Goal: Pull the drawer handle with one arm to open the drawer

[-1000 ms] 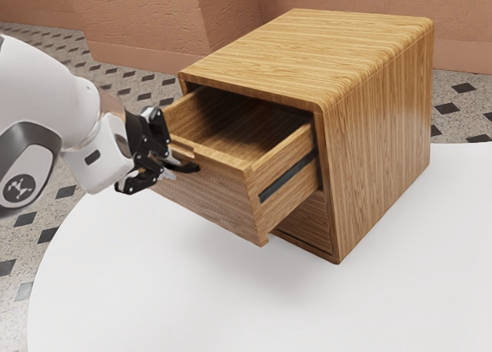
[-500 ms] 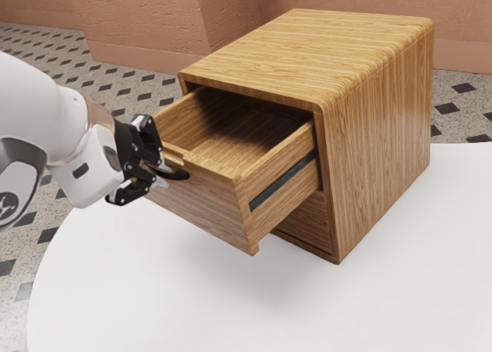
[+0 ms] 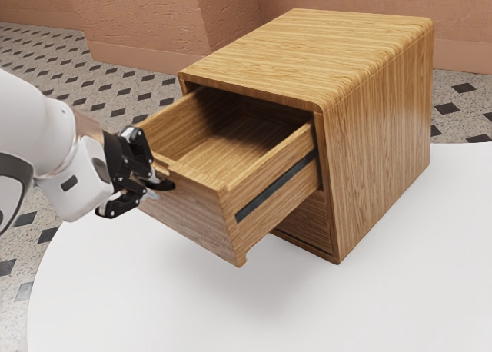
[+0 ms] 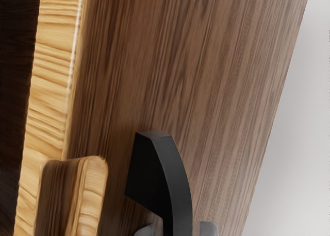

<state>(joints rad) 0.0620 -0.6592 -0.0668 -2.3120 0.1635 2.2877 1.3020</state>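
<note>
With its hold on the drawer handle (image 3: 164,171) impossible to tell, the gripper (image 3: 158,177) risked slipping off or dragging the cabinet (image 3: 369,114) left.

No writing, label, brand mark, number or sign can be read anywhere: the cabinet (image 3: 369,98), its drawer (image 3: 192,214), the table (image 3: 307,306) and the arm (image 3: 46,141) at nine o'clock all show plain surfaces.
</note>
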